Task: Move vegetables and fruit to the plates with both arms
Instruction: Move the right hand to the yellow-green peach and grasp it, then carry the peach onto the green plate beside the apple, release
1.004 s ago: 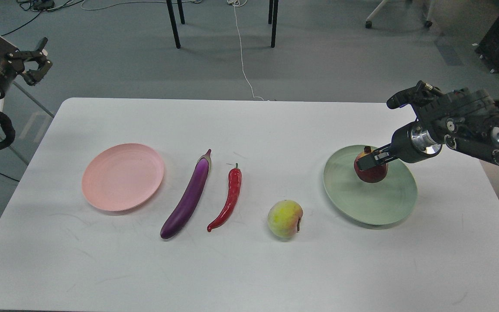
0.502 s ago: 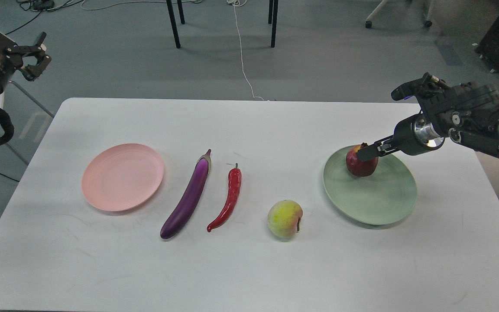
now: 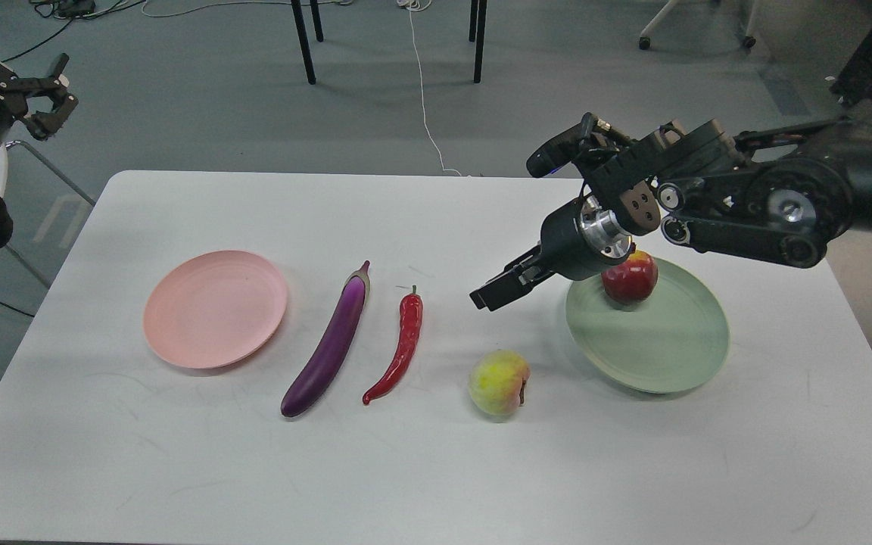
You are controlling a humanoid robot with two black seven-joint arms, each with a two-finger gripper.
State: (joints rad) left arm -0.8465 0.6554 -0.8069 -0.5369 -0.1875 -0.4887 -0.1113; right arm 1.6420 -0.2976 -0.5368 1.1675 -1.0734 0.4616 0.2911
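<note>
The dark red pomegranate [image 3: 630,278] lies on the pale green plate [image 3: 659,352] at the right. My right gripper [image 3: 485,297] is empty and hangs above the table just left of that plate, up and a little right of the yellow-green peach [image 3: 498,382]; its fingers are wide open. The purple eggplant [image 3: 330,348] and the red chili pepper [image 3: 400,347] lie side by side at mid table. The pale pink plate [image 3: 215,308] at the left has nothing on it. My left gripper [image 3: 50,94] is open, high off the table's far left corner.
The white table [image 3: 436,469] has bare surface along its front. Beyond its far edge are black chair legs [image 3: 303,42] and a white cable [image 3: 425,98] on the grey floor.
My right gripper let go of the pomegranate on the green plate and swung left, off the plate, to above the peach. The pomegranate rolled slightly. My left gripper drifted a little up and left.
</note>
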